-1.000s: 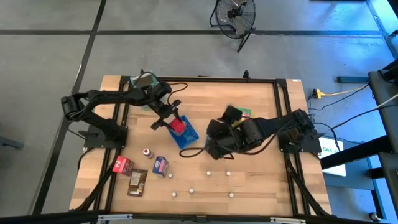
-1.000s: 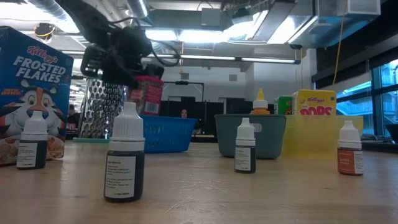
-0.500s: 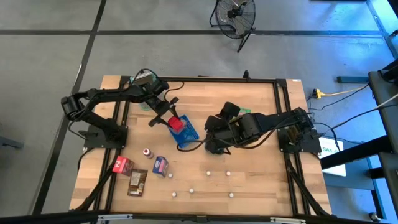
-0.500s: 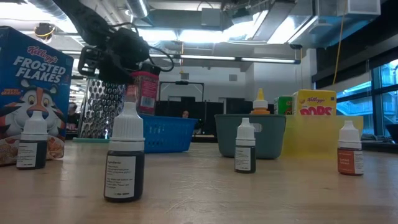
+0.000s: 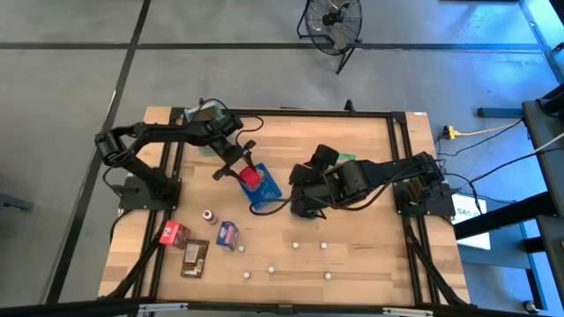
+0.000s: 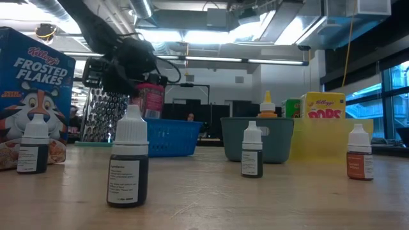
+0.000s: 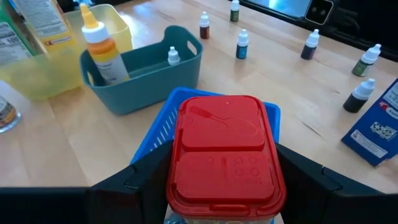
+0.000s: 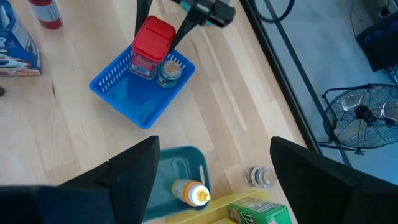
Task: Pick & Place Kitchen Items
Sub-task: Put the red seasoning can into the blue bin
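Note:
My left gripper [image 7: 224, 167] is shut on a red-lidded jar [image 5: 252, 176] over the blue basket [image 8: 127, 93]. In the low view the jar's lower end [image 6: 151, 114] hangs about level with the basket's rim. A small clear jar [image 8: 168, 73] lies in the basket. My right gripper [image 8: 214, 149] hovers open and holds nothing, above the teal tray [image 8: 180, 163], which holds an orange-capped bottle [image 8: 189, 193]. Packets, a blue box [image 5: 227, 233] and little dropper bottles [image 5: 295, 245] stand on the near part of the table. My left gripper pinches the jar between its two fingers [image 7: 146, 177], one on each opposite side of the red lid [image 7: 186, 186] at the jar's top end. The fingers come slanting down from the table's far left. The jar stands nearly upright, lid up; whether its bottom touches the basket I cannot tell.
A yellow tray [image 7: 37, 74] with boxes stands beside the teal tray [image 7: 146, 74]. A red packet [image 5: 174, 233], a brown packet [image 5: 195, 257] and a small bottle [image 5: 209, 216] lie at the near left. A green box [image 8: 255, 211] and a clear jar [image 8: 258, 177] sit near the far edge.
My left gripper has sunk a little toward the blue basket, carrying the red-lidded jar down with it. Its hold on the jar is as before.

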{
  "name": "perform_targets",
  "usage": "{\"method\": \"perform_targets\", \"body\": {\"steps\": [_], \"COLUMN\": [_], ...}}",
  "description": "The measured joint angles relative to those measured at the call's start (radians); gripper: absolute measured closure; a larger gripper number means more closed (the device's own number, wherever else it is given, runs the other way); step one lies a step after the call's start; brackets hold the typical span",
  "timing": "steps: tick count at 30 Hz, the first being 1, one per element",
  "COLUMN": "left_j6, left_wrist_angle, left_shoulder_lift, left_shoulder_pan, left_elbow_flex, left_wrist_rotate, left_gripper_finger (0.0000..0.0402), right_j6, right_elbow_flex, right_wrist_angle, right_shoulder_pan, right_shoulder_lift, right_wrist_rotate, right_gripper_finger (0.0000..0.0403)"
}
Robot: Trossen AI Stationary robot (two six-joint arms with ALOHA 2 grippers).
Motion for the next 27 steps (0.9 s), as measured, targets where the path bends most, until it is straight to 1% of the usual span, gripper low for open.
{"method": "perform_targets", "body": {"steps": [11,15,20,27], "left_j6": [0.000,0.010,0.023,0.034], "left_wrist_angle": [0.016,0.016,0.016,0.015], "left_shoulder_lift": [0.062,0.077,0.080,0.080], "left_shoulder_pan": [0.000,0.000,0.000,0.000], "left_elbow_flex": [0.000,0.000,0.000,0.000], "left_wrist_rotate": [-0.008,-0.010,-0.009,-0.009], "left_gripper_finger": [0.0178,0.0178,0.0178,0.0178], "right_j6": [0.000,-0.017,-0.022,-0.045], "right_elbow_flex": [-0.001,-0.031,-0.068,-0.069], "right_wrist_angle": [0.002,0.023,0.036,0.056], "right_shoulder_pan": [-0.015,-0.019,-0.032,-0.046], "right_shoulder_lift": [0.000,0.001,0.001,0.000], "right_wrist_rotate": [-0.005,-0.008,-0.008,-0.033], "right_gripper_finger": [0.0094,0.0094,0.0094,0.0094]}}
